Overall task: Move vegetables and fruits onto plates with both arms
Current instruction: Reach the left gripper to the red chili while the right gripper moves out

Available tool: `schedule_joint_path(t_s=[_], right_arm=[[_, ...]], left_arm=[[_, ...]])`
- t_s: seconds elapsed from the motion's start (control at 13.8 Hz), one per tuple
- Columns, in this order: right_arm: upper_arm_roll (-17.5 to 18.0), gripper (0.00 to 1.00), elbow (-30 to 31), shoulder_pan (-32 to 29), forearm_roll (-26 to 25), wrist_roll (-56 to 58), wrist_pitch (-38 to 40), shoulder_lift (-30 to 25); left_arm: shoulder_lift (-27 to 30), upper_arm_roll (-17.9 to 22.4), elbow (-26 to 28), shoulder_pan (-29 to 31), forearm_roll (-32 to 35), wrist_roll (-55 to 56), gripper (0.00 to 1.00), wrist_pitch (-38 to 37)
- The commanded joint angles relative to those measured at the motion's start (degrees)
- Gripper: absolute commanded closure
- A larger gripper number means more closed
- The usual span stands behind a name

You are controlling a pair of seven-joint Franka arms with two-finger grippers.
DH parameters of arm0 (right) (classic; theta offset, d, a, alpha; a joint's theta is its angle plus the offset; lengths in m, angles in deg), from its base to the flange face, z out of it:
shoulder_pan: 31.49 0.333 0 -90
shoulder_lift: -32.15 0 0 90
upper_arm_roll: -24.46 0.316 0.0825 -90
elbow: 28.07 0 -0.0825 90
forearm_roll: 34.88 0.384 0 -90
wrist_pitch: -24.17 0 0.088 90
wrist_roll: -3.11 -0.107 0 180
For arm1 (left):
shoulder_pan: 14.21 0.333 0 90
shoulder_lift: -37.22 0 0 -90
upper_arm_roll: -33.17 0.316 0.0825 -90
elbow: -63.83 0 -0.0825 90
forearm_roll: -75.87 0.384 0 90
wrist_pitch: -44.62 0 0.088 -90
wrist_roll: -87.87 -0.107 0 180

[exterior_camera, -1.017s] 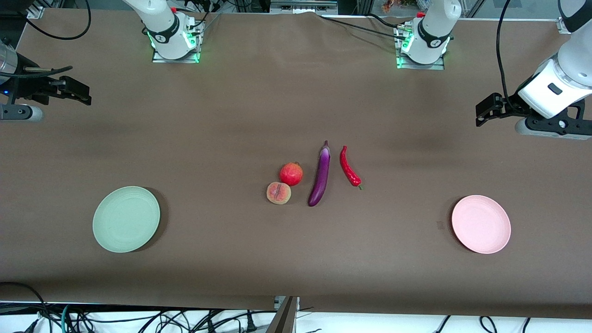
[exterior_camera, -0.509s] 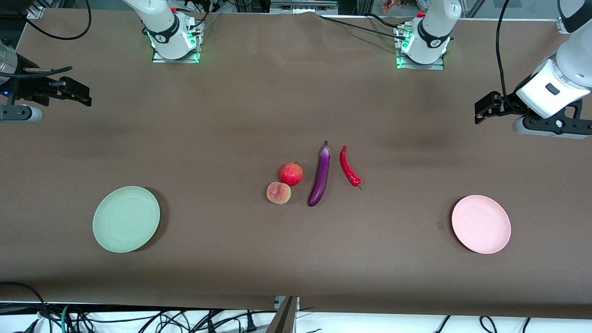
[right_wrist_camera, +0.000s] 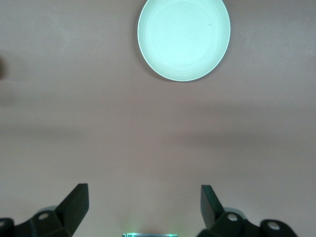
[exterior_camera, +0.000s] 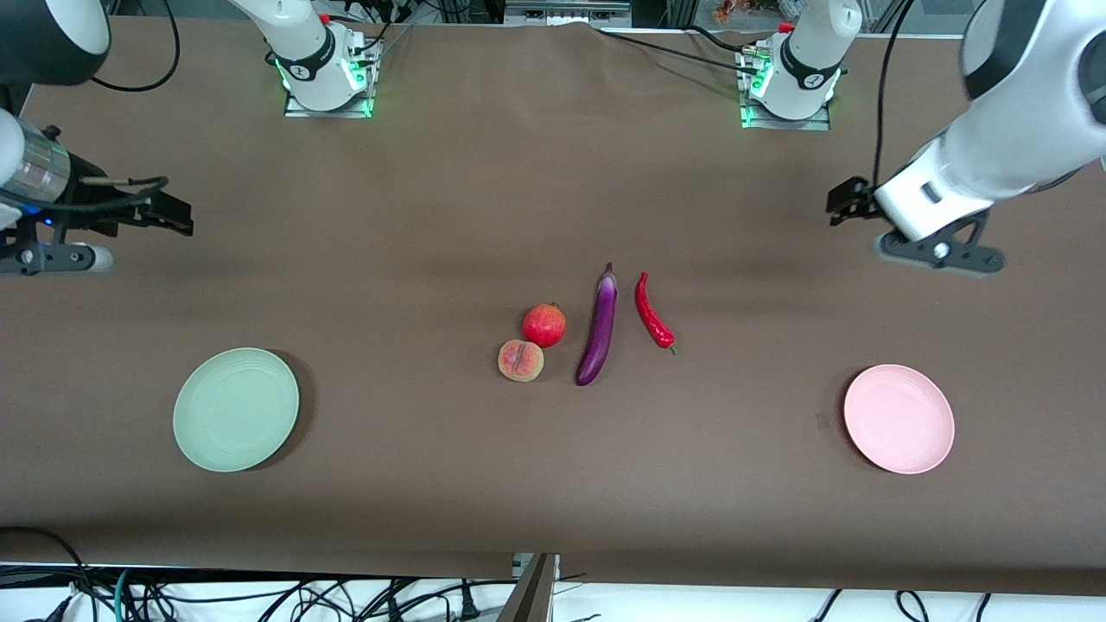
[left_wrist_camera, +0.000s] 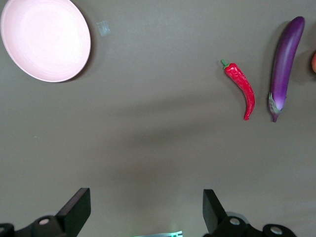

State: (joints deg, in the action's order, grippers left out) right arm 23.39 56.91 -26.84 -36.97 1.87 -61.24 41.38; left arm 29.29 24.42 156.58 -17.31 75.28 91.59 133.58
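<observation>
Nearest you, the green plate (exterior_camera: 236, 409) sits toward the right arm's end of the table (exterior_camera: 449, 484), and the pink plate (exterior_camera: 899, 419) toward the left arm's end; both lie a little in from the table's near edge, with bare cloth all round them. Between the plates you have a wide open stretch.

A little farther back, in the middle of the table, you see the peach (exterior_camera: 521, 360) touching the pomegranate (exterior_camera: 543, 325), which lies just farther from you. Beside them, toward the left arm's end, the eggplant (exterior_camera: 598, 326) lies lengthwise, apart from both fruits. The chili (exterior_camera: 653, 312) lies just beside the eggplant, not touching it, its green stem pointing toward you.

Farther back, the left gripper (left_wrist_camera: 146, 212) hangs over bare table between the chili and the pink plate's end, its fingers (left_wrist_camera: 76, 210) spread wide and holding nothing. The right gripper (right_wrist_camera: 144, 210) hangs over bare table near the right arm's edge, fingers (right_wrist_camera: 74, 205) likewise released, with the green plate in its wrist view.
</observation>
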Motion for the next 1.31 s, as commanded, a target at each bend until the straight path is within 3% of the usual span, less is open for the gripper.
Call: schedule_joint_path(t_s=[0.0, 0.51, 0.94, 1.24], right_arm=[[0.1, 0.0, -1.49, -0.26, 0.95, 0.09, 0.76, 0.35], [0.36, 0.0, -1.57, 0.01, 1.3, -0.34, 0.24, 2.63], [0.36, 0.0, -1.57, 2.11, 8.5, -8.5, -5.81, 7.2], [0.45, 0.0, -1.57, 6.85, 9.39, -16.32, -12.23, 10.71]], left_arm=[[-5.68, -0.83, -1.09, -0.42, -4.24, 8.9, 0.0, 4.97], [-17.55, -1.45, 0.93, -7.18, -5.39, 31.07, 0.0, 23.69], [-22.13, -1.37, 11.9, -11.74, -5.04, 40.57, 0.0, 45.82], [-26.34, -1.37, 15.61, -15.0, -5.04, 47.07, 0.0, 58.15]])
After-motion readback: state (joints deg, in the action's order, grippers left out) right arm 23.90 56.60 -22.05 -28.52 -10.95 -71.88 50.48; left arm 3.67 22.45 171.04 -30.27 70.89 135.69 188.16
